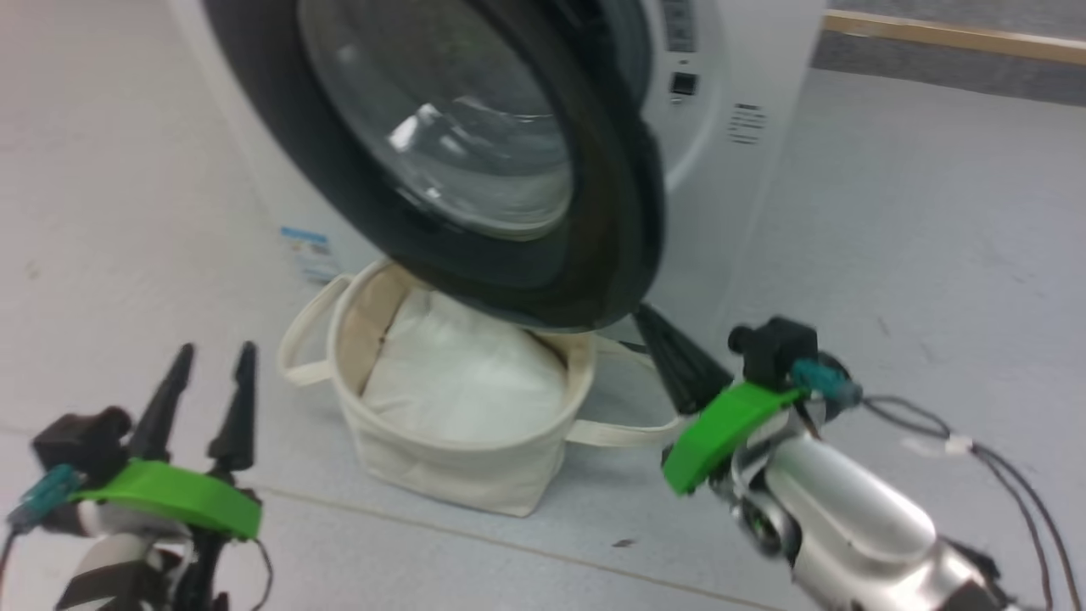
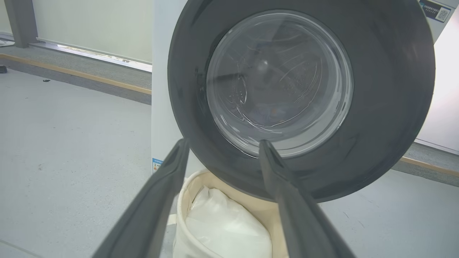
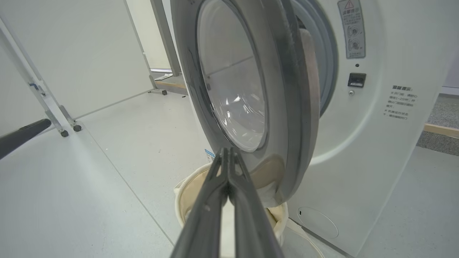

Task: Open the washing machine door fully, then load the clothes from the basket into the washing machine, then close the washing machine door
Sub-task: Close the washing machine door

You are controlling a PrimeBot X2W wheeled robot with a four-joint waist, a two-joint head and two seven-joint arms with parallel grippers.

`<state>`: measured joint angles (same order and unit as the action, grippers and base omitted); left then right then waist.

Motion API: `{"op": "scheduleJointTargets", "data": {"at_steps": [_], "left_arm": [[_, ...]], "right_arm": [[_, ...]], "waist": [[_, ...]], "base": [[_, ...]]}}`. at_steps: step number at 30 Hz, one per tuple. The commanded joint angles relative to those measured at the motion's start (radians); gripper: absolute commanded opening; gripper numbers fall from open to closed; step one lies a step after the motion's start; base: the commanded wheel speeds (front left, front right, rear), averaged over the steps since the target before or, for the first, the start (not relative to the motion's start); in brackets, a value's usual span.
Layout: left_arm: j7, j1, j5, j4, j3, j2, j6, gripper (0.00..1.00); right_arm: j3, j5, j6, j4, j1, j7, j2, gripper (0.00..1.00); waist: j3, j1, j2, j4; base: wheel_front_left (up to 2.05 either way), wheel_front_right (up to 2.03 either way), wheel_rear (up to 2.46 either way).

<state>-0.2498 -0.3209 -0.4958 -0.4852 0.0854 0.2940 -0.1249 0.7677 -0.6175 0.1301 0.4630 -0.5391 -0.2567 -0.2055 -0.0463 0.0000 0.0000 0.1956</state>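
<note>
- The round, black-rimmed, glass-centred washing machine door [image 1: 594,212] is pictured part-open on the white front-loading washing machine [image 1: 747,170], overhanging the round cream canvas basket [image 1: 458,475], in which a white pad [image 1: 467,373] is held.
- The left gripper [image 1: 215,350] is spread wide left of the basket; the right gripper [image 1: 645,316] is clamped shut, empty, by the door's lower rim.

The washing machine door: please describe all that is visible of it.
The washing machine door is round: wide glossy black rim, bulging clear glass centre. It stands partly open from the white washing machine, its lower edge above the basket. The shut right hand is near that edge; contact is unclear.
</note>
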Motion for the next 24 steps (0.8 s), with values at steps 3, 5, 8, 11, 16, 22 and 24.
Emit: {"op": "scheduleJointTargets", "data": {"at_steps": [3,5,8,11,16,22,24], "left_arm": [[-0.012,-0.07,0.001,0.047,0.021,0.015,-0.006,1.0],[-0.012,-0.078,-0.002,0.054,0.033,0.013,-0.006,1.0],[-0.012,-0.089,-0.005,0.059,0.049,0.011,-0.006,1.0],[-0.012,-0.094,-0.009,0.063,0.064,0.01,-0.006,1.0],[-0.012,-0.1,-0.019,0.074,0.078,0.011,-0.006,1.0],[-0.012,-0.106,-0.026,0.084,0.08,0.007,-0.006,1.0],[-0.012,-0.11,-0.026,0.088,0.078,0.005,-0.006,1.0]], "right_arm": [[0.004,-0.039,0.001,0.09,-0.116,-0.005,0.014,0.0],[-0.003,-0.047,0.001,0.138,-0.147,-0.005,0.009,0.0],[-0.025,-0.056,0.001,0.193,-0.179,-0.005,-0.007,0.0],[-0.041,-0.058,0.001,0.214,-0.196,-0.005,-0.021,0.0],[-0.089,-0.04,0.001,0.26,-0.247,-0.005,-0.063,0.0],[-0.224,0.041,0.001,0.307,-0.326,-0.005,-0.108,0.0],[-0.27,0.07,0.001,0.316,-0.35,-0.005,-0.117,0.0]], "waist": [[-0.03,0.0,0.0,0.096],[-0.039,0.0,0.0,0.127],[-0.055,0.0,0.0,0.171],[-0.07,0.0,0.0,0.196],[-0.122,0.0,0.0,0.242],[-0.195,0.0,0.0,0.271],[-0.221,0.0,0.0,0.277]], "base": [[0.0,0.0,0.0],[0.0,0.0,0.0],[0.0,0.0,0.0],[0.0,0.0,0.0],[0.0,0.0,0.0],[0.0,0.0,0.0],[0.0,0.0,0.0]]}}
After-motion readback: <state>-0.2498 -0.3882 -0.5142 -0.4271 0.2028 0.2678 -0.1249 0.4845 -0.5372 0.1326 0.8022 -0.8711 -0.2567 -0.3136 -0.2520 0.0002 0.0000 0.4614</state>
